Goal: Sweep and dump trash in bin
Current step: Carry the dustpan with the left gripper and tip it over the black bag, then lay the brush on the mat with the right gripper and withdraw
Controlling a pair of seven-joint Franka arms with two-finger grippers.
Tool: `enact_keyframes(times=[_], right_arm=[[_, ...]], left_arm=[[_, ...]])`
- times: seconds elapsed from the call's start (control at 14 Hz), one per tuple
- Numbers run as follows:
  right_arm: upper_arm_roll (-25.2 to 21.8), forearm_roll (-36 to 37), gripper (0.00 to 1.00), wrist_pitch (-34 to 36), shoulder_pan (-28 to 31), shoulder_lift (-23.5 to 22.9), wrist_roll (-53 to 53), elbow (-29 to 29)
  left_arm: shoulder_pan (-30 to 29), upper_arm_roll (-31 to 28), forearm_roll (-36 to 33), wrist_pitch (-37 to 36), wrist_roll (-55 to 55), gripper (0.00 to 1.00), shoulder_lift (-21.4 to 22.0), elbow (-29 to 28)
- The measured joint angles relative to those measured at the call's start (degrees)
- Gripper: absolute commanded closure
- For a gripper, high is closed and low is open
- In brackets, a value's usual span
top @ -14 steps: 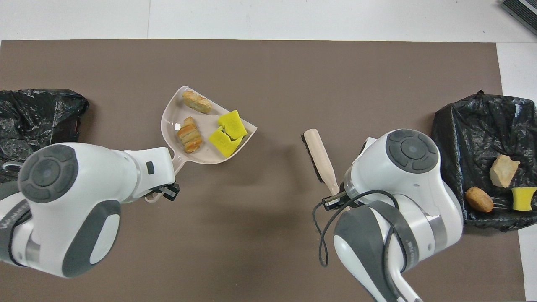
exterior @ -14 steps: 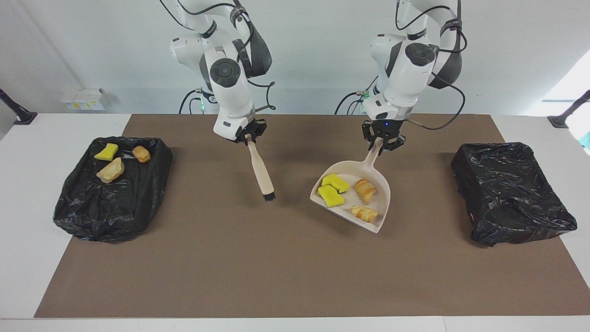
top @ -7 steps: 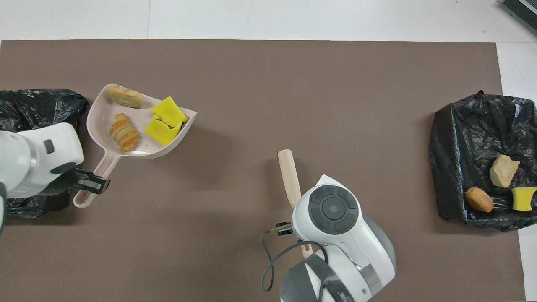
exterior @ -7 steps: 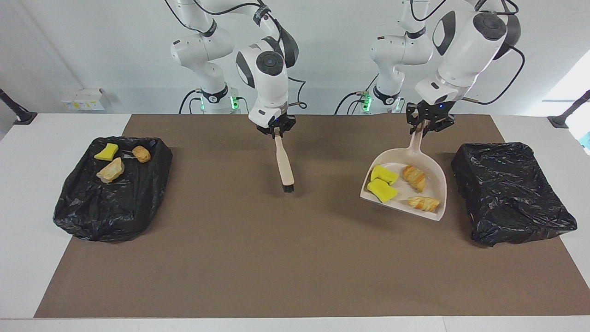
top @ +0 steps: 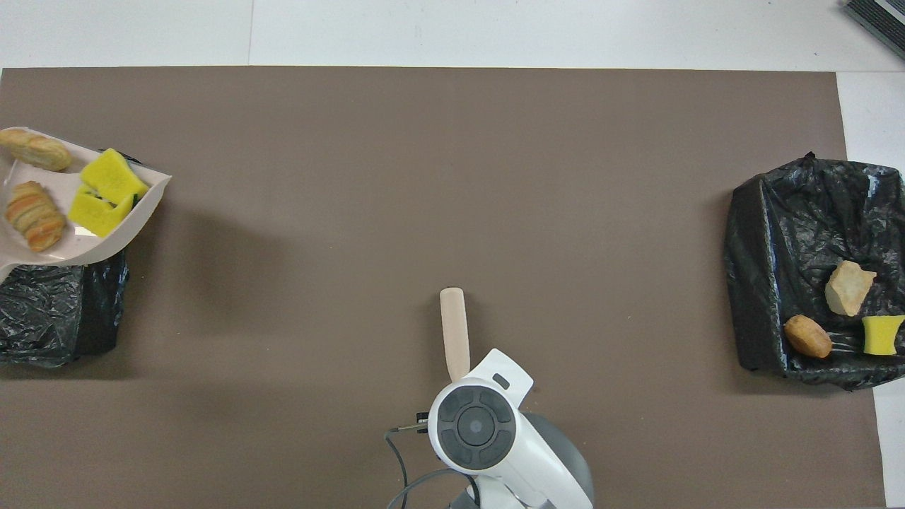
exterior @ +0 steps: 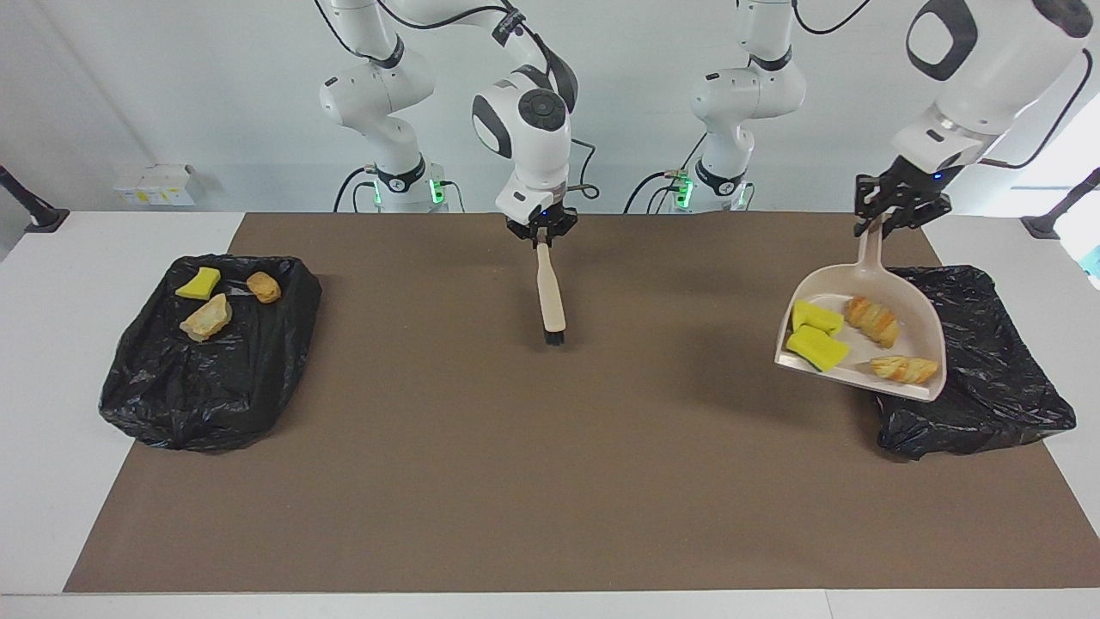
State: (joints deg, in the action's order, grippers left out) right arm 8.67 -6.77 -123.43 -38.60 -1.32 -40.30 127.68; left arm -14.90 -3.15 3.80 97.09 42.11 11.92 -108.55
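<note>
Trash (exterior: 846,340), 4 pieces, is carried level in the dustpan (exterior: 894,378), its handle clamped by the left gripper (exterior: 894,215), over the black-lined bin (exterior: 988,378) for dumping; the brush (exterior: 550,301) is held clear over the counter (exterior: 516,481) by the closed right gripper (exterior: 541,232).

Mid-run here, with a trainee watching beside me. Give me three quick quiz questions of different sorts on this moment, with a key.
1. True or false: the dustpan held by the left gripper is up in the air over the black-lined bin at the left arm's end.
2. How many scraps lie in the other bin?
3. The right gripper holds: A) a sponge, B) the brush, C) nothing.

Key: 1 true; 2 three; 3 B.
</note>
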Motion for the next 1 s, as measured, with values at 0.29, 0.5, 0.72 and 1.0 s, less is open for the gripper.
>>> enact_keyframes(times=[0.29,0.5,0.72,1.0], right_arm=[[-0.2,0.0,0.00,-1.7,-1.3,-2.3,-0.8,-0.4],[-0.5,0.0,0.00,1.5,-0.6,-2.0,-0.8,-3.8],[-0.8,0.0,0.00,8.0,2.4,-1.3,0.5,-9.5],[-1.0,0.2,0.00,16.2,8.6,-0.8,9.2,-16.9]], left_arm=[[-9.4,-0.3,-2.1,0.8,9.4,1.00,-0.4,1.3],[-13.5,-0.4,-7.2,2.8,15.1,1.00,-3.1,3.7],[-15.6,-0.4,-12.8,5.6,22.2,1.00,-8.0,7.9],[-15.3,0.8,-20.8,6.2,23.4,1.00,-10.3,9.3]])
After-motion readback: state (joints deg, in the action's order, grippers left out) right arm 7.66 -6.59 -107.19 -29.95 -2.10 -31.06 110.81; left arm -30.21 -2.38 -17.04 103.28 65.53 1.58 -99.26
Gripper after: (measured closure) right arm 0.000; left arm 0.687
